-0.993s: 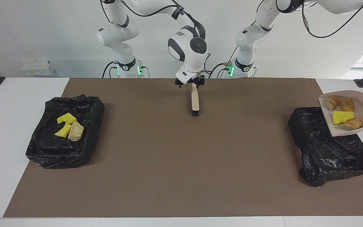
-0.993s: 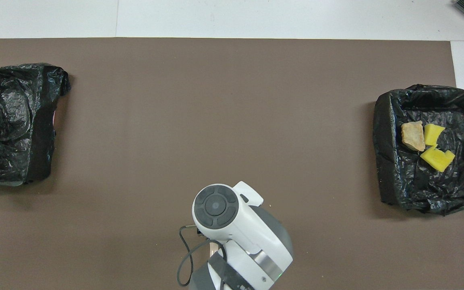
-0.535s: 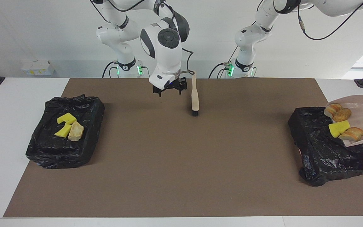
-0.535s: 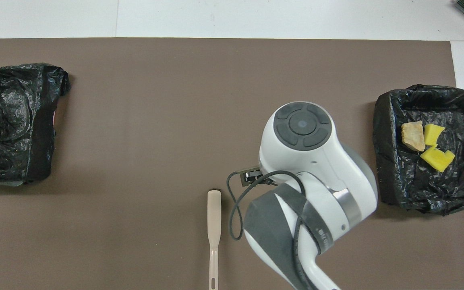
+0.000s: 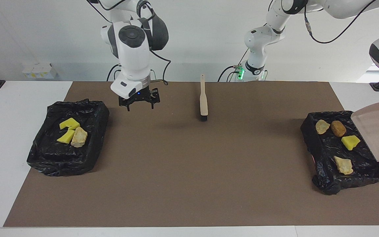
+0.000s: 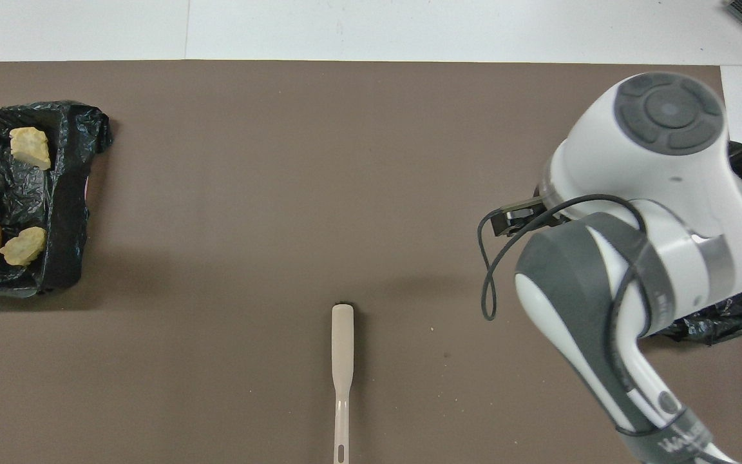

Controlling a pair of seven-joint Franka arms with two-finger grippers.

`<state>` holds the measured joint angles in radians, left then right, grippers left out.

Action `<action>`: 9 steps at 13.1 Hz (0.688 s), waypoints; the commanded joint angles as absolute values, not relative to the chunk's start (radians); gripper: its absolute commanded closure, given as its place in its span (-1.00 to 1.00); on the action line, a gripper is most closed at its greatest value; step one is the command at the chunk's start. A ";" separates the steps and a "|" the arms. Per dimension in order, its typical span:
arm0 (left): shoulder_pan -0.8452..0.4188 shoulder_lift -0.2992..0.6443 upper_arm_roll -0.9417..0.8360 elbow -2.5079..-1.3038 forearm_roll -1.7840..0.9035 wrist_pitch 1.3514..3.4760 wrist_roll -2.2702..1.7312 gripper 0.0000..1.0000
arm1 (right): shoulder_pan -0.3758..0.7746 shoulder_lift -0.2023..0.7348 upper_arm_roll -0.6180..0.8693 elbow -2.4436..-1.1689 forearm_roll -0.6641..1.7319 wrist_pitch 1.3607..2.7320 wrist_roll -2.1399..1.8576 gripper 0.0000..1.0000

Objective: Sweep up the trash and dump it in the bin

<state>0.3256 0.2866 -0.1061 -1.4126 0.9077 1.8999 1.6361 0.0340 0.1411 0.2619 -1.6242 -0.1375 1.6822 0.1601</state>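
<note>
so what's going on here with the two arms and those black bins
A cleanup is ending. The dustpan hangs tipped over the bin at the left arm's end, where four trash pieces lie. The other bin holds three. The open right gripper hovers beside that bin; the brush lies on the mat.

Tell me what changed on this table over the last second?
The dustpan, tipped up by the left arm, dumped its four lumps into the bin at the left arm's end. The right gripper, jaws open, swung toward the other bin. The brush and that bin's three lumps stayed put.
</note>
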 commanded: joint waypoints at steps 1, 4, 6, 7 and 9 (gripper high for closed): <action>0.310 0.255 -0.104 -1.394 0.922 1.829 1.629 1.00 | -0.032 0.114 0.273 -1.608 -0.144 1.660 0.140 -1.00; 0.253 0.232 -0.117 -1.396 0.824 1.719 1.618 1.00 | -0.112 0.066 0.265 -1.598 -0.137 1.655 0.092 -1.00; 0.200 0.227 -0.117 -1.404 0.714 1.668 1.522 1.00 | -0.082 0.037 0.140 -1.597 -0.104 1.608 0.046 -1.00; 0.181 0.219 -0.118 -1.416 0.666 1.648 1.481 1.00 | -0.045 0.032 0.067 -1.589 -0.066 1.579 0.043 -1.00; 0.164 0.183 -0.118 -1.488 0.530 1.661 1.346 1.00 | -0.011 0.006 -0.029 -1.578 -0.003 1.549 0.043 -1.00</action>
